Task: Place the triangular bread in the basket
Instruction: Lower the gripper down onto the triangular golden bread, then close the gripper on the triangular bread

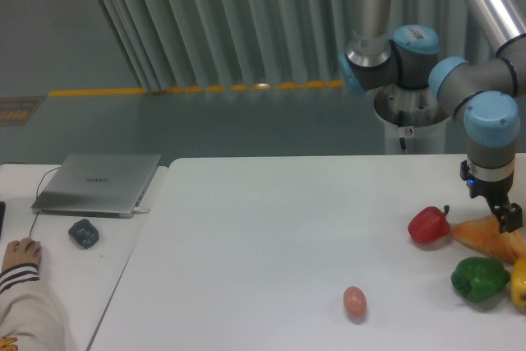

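white tabletop (271, 228): carrying the items below.
triangular bread (485, 236): lying at the far right edge, just right of the red pepper (429, 225) and just above the green pepper (479, 278); its right end is being cut off by the frame.
yellow pepper (519, 282): showing partly at the right edge, beside the green pepper.
egg (354, 301): sitting alone near the front, well apart from the peppers.
gripper (505, 218): hanging directly over the bread, dark fingers pointing down; whether they are gripping it cannot be told.
laptop (99, 182), closed, and a dark mouse (83, 233): resting on the left side table.
person's hand (20, 253): lying at the left edge.
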Controlling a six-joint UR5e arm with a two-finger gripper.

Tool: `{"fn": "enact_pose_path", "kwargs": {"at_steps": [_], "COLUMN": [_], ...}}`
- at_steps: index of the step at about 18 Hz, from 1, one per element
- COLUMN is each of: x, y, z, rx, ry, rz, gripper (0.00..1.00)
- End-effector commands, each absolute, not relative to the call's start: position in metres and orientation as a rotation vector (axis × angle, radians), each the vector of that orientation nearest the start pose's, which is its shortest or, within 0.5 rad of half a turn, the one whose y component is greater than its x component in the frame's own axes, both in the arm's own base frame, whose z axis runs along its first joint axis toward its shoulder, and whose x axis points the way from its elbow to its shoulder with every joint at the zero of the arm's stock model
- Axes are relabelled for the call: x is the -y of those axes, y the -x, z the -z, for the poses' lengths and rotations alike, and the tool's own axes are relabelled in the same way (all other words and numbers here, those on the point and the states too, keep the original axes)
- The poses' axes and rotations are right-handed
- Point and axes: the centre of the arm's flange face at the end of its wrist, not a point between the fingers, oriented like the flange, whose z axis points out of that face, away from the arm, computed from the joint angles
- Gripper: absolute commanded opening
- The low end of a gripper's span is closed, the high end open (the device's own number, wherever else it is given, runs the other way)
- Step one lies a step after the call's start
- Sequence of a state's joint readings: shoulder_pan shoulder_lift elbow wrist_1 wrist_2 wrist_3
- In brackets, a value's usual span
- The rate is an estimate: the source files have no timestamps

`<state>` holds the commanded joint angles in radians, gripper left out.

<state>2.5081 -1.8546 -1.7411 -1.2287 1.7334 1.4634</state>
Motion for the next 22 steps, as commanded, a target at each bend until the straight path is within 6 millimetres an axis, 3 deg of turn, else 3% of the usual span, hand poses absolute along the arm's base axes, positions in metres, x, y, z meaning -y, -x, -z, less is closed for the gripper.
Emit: {"fn": "enact_pose_path", "kwargs": {"at_steps": [4,7,12,14,18,22], "x": [-0.4260,-0.4279,-0.4281,-0.4282,-0.4285,-0.4287], "y": [0.3818,0.3802,0.3806,0.3807,0.3810,0.3814], "z": [-0.2889,-0.2882,-0.2889,-0.2890,-0.2897,-0.2904], "rx": [-0.873,-0.879,-0.876,-0.873,-0.871,-0.870], "ry": [3.215,3.215,3.215,3.215,3.216,3.215], "rz": [0.076,0.074,0.071,0.069,0.066,0.064], "gripper": [0.91,0.82,0.50,0.46,0.24,0.10]}}
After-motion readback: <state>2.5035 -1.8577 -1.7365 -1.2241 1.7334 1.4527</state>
